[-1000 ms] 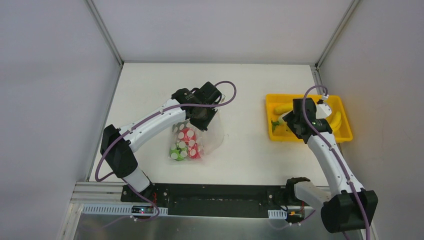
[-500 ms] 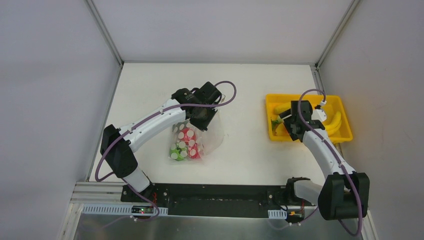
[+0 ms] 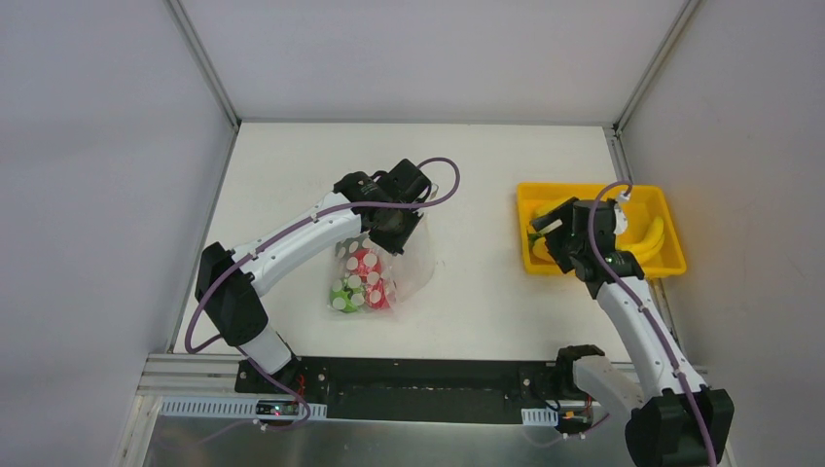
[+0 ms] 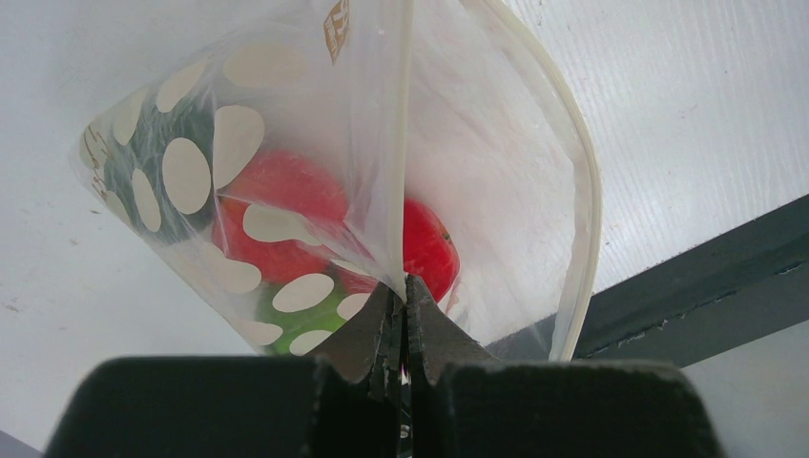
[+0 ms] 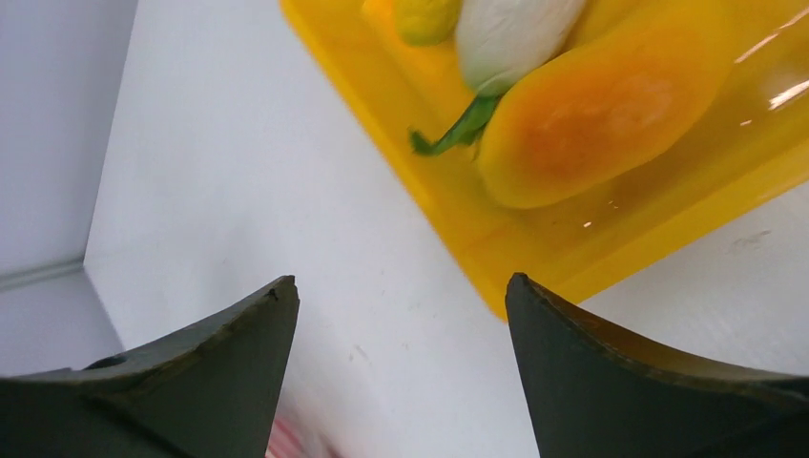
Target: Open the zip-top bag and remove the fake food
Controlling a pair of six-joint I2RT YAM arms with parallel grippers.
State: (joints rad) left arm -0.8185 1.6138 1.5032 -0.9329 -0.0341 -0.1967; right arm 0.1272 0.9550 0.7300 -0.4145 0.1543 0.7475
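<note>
The left gripper (image 4: 404, 291) pinching the zip-top bag (image 4: 487, 162), fake food (image 4: 426, 250) sitting inside, right gripper (image 5: 401, 281) hovering wide apart over yellow tray (image 5: 458, 229) edge.

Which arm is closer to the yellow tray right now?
The right: the right end effector hangs open at the left edge of the yellow tray; the left end effector is across the table, clamped on the dotted bag.

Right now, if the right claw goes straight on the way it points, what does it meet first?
Most likely the bare white table, close beside the yellow tray's rim. The right claw is open and empty, and the tray sits just off its line; depth is unclear.
</note>
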